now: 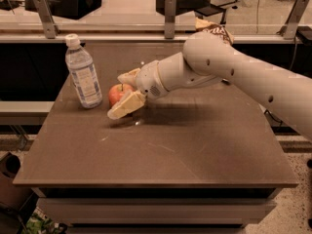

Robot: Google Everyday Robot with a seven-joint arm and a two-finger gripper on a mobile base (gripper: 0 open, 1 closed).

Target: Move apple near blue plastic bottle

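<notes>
The red-orange apple sits on the brown table at its back left, just right of the blue plastic bottle, which stands upright with its white cap on. My gripper reaches in from the right. Its two pale fingers are spread, one above and behind the apple, one in front of it low over the table. The apple rests between them and its right side is hidden by them.
A brown and yellow chip bag shows behind my arm at the table's back edge. A railing with metal posts runs behind the table. The floor drops off past the front and side edges.
</notes>
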